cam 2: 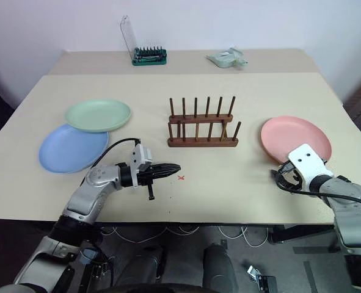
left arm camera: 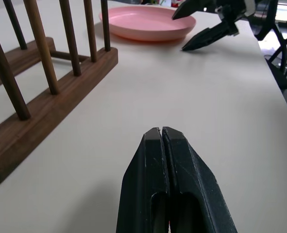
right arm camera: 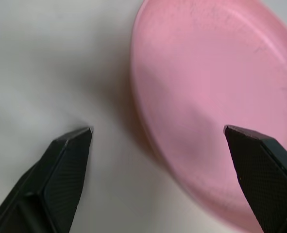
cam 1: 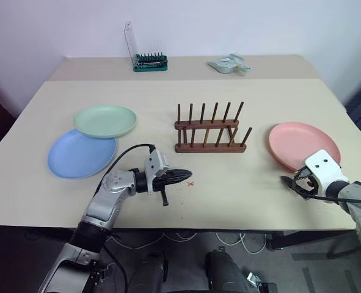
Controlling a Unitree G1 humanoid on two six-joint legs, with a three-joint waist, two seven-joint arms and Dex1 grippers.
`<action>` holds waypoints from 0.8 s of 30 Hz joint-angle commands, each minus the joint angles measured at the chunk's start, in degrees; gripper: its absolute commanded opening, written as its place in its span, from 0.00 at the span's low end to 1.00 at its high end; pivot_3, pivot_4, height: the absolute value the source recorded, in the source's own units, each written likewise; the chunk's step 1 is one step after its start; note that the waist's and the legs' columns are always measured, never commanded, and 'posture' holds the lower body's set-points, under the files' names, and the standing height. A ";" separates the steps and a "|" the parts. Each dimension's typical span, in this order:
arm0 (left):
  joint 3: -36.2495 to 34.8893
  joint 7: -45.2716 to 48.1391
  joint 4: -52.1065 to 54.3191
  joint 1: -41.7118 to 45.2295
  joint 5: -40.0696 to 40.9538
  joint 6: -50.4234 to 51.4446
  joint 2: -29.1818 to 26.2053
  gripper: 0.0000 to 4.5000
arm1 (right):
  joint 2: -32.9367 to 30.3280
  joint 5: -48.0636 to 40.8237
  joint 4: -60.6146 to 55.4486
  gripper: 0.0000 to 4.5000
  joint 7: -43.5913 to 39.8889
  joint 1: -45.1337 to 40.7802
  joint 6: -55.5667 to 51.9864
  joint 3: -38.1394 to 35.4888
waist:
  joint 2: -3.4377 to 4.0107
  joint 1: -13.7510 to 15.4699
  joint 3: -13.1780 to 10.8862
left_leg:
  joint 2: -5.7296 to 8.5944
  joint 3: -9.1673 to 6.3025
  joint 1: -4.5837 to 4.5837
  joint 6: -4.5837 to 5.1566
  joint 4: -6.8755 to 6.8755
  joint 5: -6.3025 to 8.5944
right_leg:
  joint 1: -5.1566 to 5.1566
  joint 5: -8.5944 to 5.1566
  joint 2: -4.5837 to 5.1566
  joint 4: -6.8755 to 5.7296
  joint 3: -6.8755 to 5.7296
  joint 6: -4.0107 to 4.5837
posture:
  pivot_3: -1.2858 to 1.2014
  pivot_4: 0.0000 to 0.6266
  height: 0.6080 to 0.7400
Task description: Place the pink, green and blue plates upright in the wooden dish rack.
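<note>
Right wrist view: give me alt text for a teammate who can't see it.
The right gripper is open, its two black fingers spread either side of the near rim of the pink plate, which lies flat on the pale table. Nothing is held between the fingers.

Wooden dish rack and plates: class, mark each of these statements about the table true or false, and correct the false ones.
1. The wooden dish rack has no plate in it. True.
2. The green plate overlaps the edge of the blue plate. True.
3. The pink plate stands upright between the pegs. False: it lies flat on the table, to the rack's right.
4. The left pincer is open wide. False: its fingers are pressed together, holding nothing.
5. The right pincer is open beside the pink plate's near rim. True.
</note>
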State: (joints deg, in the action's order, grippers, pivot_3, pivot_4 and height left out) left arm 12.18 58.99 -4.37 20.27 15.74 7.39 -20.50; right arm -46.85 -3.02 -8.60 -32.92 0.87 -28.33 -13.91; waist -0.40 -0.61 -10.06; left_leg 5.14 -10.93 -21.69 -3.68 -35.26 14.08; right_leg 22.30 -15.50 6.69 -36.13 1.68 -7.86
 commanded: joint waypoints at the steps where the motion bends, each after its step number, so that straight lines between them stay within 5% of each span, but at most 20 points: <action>1: -0.94 1.47 2.97 -0.09 1.93 0.56 -0.93 0.00 | -0.58 1.18 -0.36 0.61 0.59 0.01 0.24 -0.25 | 0.00 0.02 0.00 | 0.00 -0.01 0.00 0.00 0.00 0.00 | 0.00 0.00 0.00 0.00 0.00 0.00 | 0.52 0.24 1.00; 6: -0.31 2.93 4.14 -0.62 2.88 2.09 -1.63 0.00 | -0.87 1.77 -1.39 0.05 0.75 -0.01 -0.38 -0.77 | 0.01 0.03 0.00 | 0.00 -0.02 -0.04 0.00 0.02 0.00 | 0.05 0.00 0.00 0.00 0.00 0.00 | 0.52 0.24 1.00; 7: -0.20 2.95 4.14 -0.61 2.69 1.97 -1.58 0.00 | -0.86 1.77 -1.60 0.01 0.75 0.05 -0.59 -0.97 | 0.00 0.03 0.00 | 0.00 -0.02 -0.03 0.00 0.02 0.00 | 0.05 0.00 0.00 0.00 0.00 0.00 | 0.52 0.24 1.00; 17: -0.21 2.59 2.12 -0.05 1.33 0.73 -1.15 0.00 | -2.12 4.86 -4.90 0.01 4.44 -4.19 4.36 -3.35 | 0.02 -0.26 -0.02 | 0.00 0.01 -0.03 0.00 0.02 0.00 | 0.08 0.00 0.00 -0.01 0.01 0.00 | 0.52 0.24 1.00; 21: -0.97 2.33 1.64 -0.17 1.27 0.42 -1.77 0.00 | 2.15 -7.18 -10.86 0.01 2.93 -16.84 5.16 -7.37 | 0.18 -0.57 -0.11 | -0.02 0.05 -0.04 0.00 0.02 0.00 | 0.12 0.01 -0.01 -0.04 0.04 0.00 | 0.52 0.24 1.00; 24: -1.65 2.05 1.75 -0.11 1.57 0.40 -2.15 0.00 | 6.37 -24.24 -17.18 0.01 1.37 -25.79 -4.97 -9.58 | 0.14 -0.17 -0.14 | -0.06 -0.01 -0.05 0.00 0.07 0.00 | 0.15 0.00 -0.04 -0.05 0.02 0.00 | 0.52 0.24 1.00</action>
State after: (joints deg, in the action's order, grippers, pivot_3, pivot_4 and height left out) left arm 12.04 61.14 -3.76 19.92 16.78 8.47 -22.25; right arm -41.22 -18.64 -20.78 -30.76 -23.11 -29.34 -21.36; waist -0.26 -0.78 -10.20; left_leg 5.07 -10.99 -21.76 -3.68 -35.17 14.08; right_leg 22.45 -15.49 6.65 -36.15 1.67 -7.85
